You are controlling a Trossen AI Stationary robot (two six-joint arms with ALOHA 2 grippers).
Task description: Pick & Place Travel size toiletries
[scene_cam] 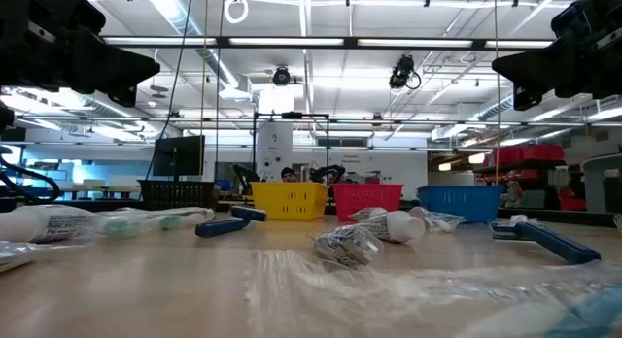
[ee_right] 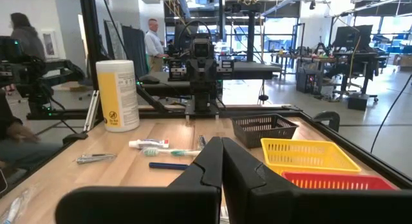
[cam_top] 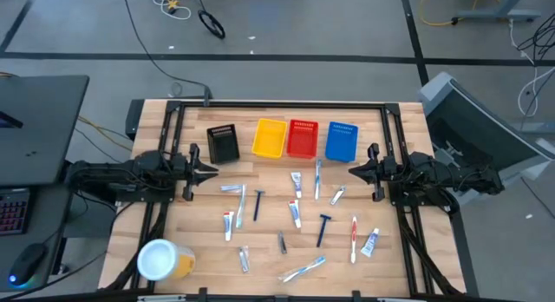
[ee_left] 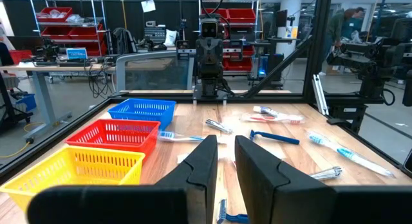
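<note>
Both dark arms lay stretched out level over the wooden slatted table (cam_top: 269,250), facing each other. The left gripper (cam_top: 212,171) hovered just beside the small black basket (cam_top: 223,143), its fingers a slim gap apart, holding nothing. The right gripper (cam_top: 353,171) hung just below the blue plastic basket (cam_top: 341,141), fingers pressed together, empty. The travel size toiletries (cam_top: 295,215) lay scattered on the table between the two grippers and nearer the front edge.
</note>
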